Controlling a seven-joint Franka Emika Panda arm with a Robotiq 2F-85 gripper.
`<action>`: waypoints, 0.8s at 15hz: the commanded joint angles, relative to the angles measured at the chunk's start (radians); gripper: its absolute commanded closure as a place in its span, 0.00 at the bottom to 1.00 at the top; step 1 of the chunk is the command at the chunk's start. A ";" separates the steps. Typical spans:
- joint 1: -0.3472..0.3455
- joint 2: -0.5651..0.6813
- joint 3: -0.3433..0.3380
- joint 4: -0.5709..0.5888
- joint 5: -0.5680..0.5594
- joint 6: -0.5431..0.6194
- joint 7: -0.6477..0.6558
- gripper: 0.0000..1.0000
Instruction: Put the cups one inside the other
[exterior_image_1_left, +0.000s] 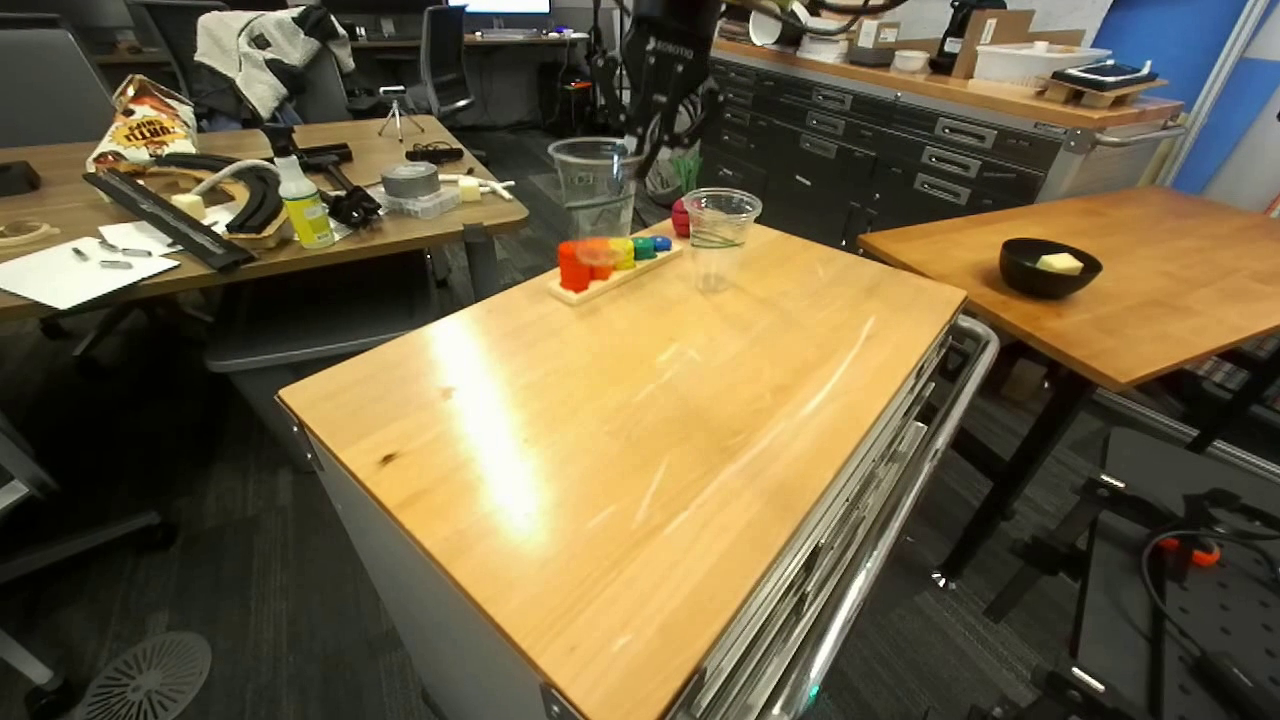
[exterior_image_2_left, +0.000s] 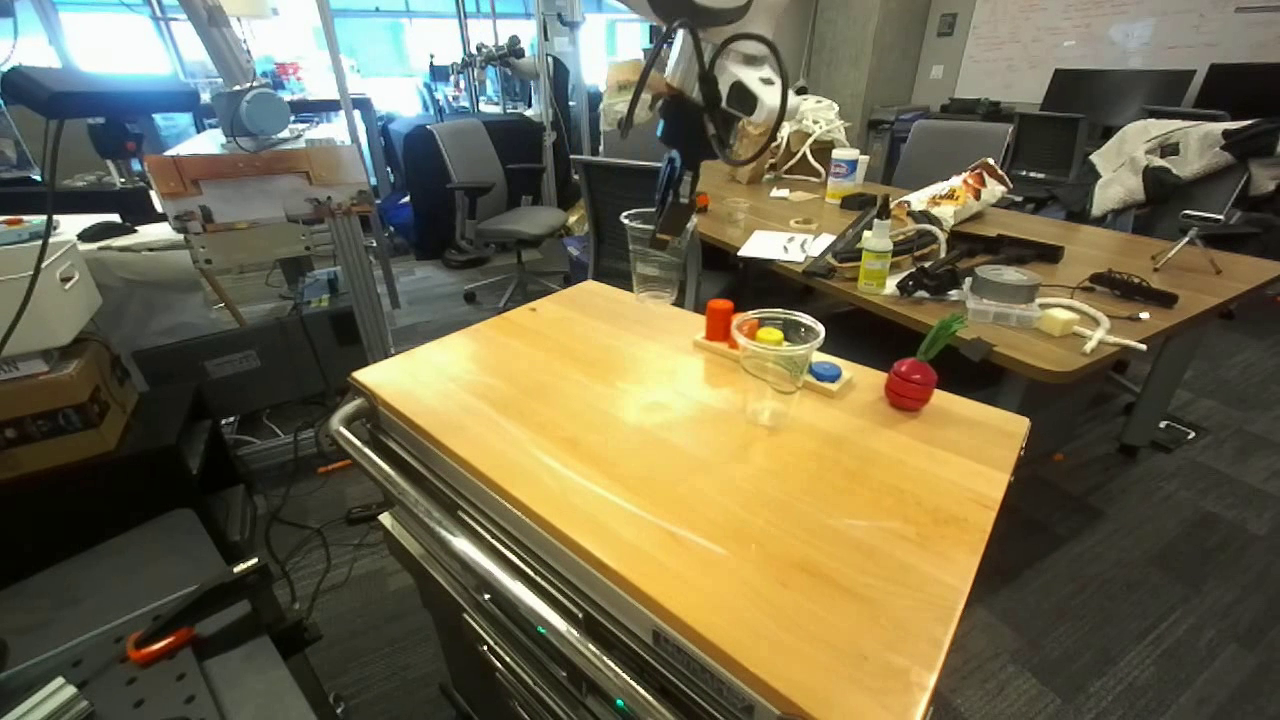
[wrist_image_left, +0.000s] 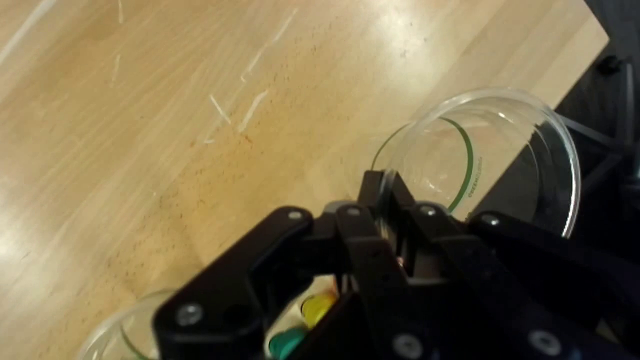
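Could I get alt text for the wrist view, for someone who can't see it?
A black robot gripper pinches a clear plastic cup by its rim, against a wooden tabletop. Part of another clear cup shows at lower left, a yellow block and a green block at bottom.

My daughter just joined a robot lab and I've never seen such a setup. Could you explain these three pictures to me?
This machine is a robot arm; the black gripper at its end works like finger and thumb. Two pictures come from cameras outside the robot, seeing the table from different places. The third comes from a camera on its wrist, looking down past the gripper. The gripper pinches a clear cup by its rim, apparently lifted off the table. A similar cup stands upright on the table, near a row of coloured blocks and a red toy vegetable. The goal is one cup inside the other, not done yet.
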 joint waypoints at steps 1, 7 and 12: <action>-0.070 -0.068 -0.032 0.041 0.065 -0.040 0.007 0.98; -0.141 -0.104 -0.080 0.080 0.077 -0.066 0.025 0.98; -0.133 -0.118 -0.101 0.023 0.036 -0.064 0.056 0.98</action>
